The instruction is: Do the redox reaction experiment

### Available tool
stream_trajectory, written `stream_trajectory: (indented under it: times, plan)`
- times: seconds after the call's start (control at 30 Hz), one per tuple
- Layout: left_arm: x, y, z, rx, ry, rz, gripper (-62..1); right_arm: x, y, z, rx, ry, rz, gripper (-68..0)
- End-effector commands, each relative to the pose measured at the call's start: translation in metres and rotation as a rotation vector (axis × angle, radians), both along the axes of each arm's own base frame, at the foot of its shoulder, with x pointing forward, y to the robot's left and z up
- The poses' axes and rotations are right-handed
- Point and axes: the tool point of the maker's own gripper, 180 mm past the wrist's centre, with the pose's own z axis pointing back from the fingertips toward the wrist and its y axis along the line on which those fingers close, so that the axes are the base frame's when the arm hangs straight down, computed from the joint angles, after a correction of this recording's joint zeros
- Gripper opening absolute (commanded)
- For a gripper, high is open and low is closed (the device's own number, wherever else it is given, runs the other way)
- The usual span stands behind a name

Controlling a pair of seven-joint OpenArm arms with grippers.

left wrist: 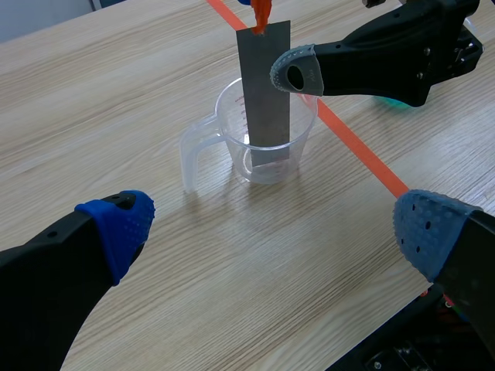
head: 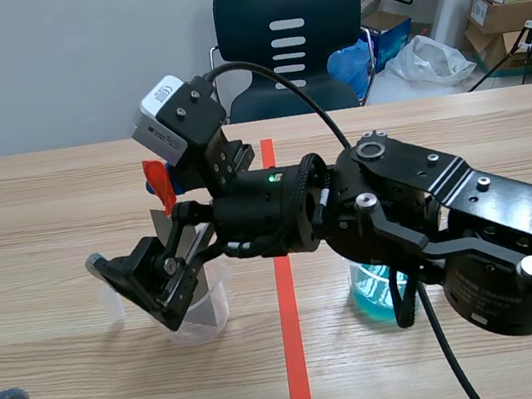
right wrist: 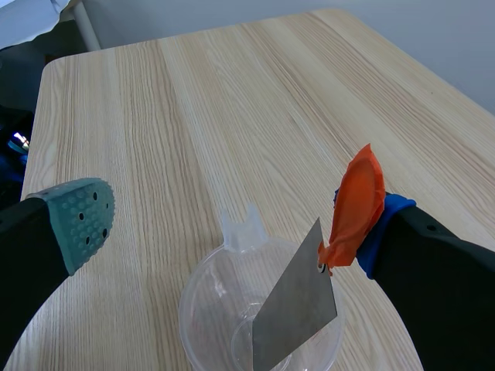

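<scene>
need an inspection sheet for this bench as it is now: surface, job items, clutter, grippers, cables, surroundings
surface: wooden table, orange-red tape line down its middle
job's things: clear measuring cup with a grey metal strip standing in it, orange tag at the strip's top; beaker of blue liquid across the tape
clutter: nothing seen
grippers: right gripper open, one finger on either side of the strip above the cup; left gripper open, apart from the cup
cables: black cable arcs over the right arm
surroundings: dark chair, cardboard boxes, plastic bag behind the table
</scene>
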Motion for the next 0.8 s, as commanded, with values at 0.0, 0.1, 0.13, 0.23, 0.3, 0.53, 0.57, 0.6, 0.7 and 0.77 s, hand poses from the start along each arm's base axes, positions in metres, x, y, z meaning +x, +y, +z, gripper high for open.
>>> stream_trajectory:
  times: [0.0, 0.1, 0.13, 0.23, 0.3, 0.53, 0.57, 0.6, 0.7, 0.77]
  plan:
    - [-0.001, -0.004, 0.004, -0.025, -0.011, 0.002, 1.4, 0.003, 0.001, 0.008, 0.02, -0.011, 0.0, -9.3]
    - [-0.001, -0.004, 0.004, -0.025, -0.011, 0.002, 1.4, 0.004, 0.001, 0.009, 0.02, -0.016, -0.001, -9.3]
    - [-0.001, -0.004, 0.004, -0.025, -0.011, 0.002, 1.4, 0.004, 0.001, 0.011, 0.021, -0.02, 0.0, -9.3]
    - [-0.001, -0.004, 0.004, -0.024, -0.011, 0.001, 1.4, 0.005, -0.001, 0.016, 0.025, -0.036, -0.002, -9.3]
    - [-0.001, -0.004, 0.004, -0.024, -0.011, 0.001, 1.4, 0.005, -0.002, 0.022, 0.03, -0.053, -0.002, -9.3]
    - [-0.001, -0.004, 0.004, -0.024, -0.011, 0.001, 1.4, 0.013, -0.022, 0.065, 0.063, -0.171, -0.043, -9.3]
    - [-0.001, -0.004, 0.004, -0.024, -0.011, 0.001, 1.4, 0.015, -0.027, 0.072, 0.07, -0.189, -0.05, -9.3]
    - [-0.001, -0.004, 0.004, -0.024, -0.011, 0.001, 1.4, 0.017, -0.032, 0.08, 0.078, -0.204, -0.064, -9.3]
    - [-0.001, -0.004, 0.004, -0.024, -0.011, 0.001, 1.4, 0.022, -0.049, 0.101, 0.098, -0.246, -0.095, -9.3]
    - [-0.001, -0.004, 0.004, -0.025, -0.011, 0.001, 1.4, 0.026, -0.062, 0.112, 0.102, -0.268, -0.117, -9.3]
